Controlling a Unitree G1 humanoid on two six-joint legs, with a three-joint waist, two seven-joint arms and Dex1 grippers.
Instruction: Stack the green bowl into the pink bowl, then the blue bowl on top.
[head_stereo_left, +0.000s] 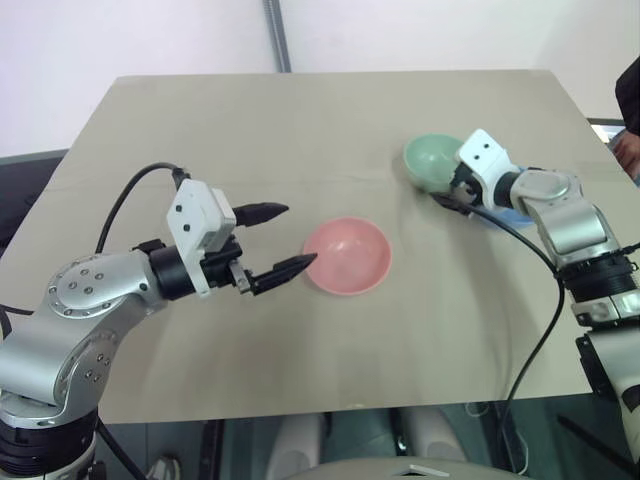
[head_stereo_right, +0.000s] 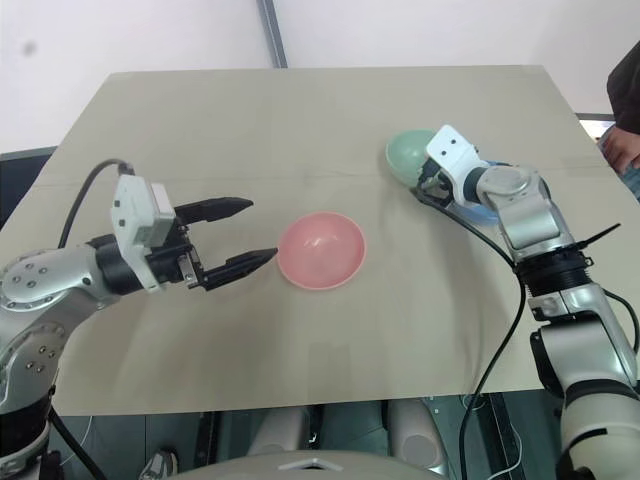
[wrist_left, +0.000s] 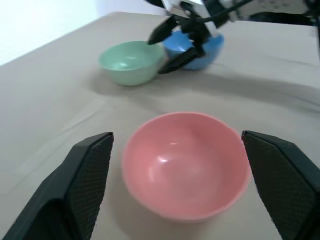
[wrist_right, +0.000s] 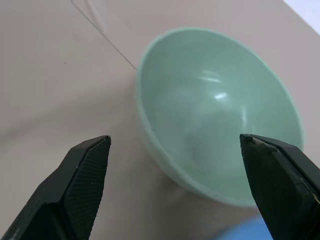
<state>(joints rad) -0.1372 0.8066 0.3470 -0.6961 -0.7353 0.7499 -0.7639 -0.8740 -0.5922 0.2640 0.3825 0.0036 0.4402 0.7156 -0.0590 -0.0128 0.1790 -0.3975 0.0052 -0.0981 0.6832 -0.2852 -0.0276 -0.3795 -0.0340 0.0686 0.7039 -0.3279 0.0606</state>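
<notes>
The pink bowl (head_stereo_left: 346, 256) sits upright mid-table. My left gripper (head_stereo_left: 297, 236) hovers just left of it, open and empty, its fingertips pointing at the bowl's rim; the left wrist view frames the pink bowl (wrist_left: 185, 165) between the two fingers. The green bowl (head_stereo_left: 428, 160) stands at the back right, touching the blue bowl (wrist_left: 205, 50), which my right arm mostly hides in the eye views. My right gripper (wrist_left: 157, 55) is open and empty at the green bowl's rim, on the side facing the blue bowl. The right wrist view looks into the green bowl (wrist_right: 220, 110).
All three bowls rest on a tan table (head_stereo_left: 300, 120) with open surface at the back left and along the front. A metal pole (head_stereo_left: 278, 35) rises behind the far edge. A person (head_stereo_right: 625, 120) stands at the far right edge.
</notes>
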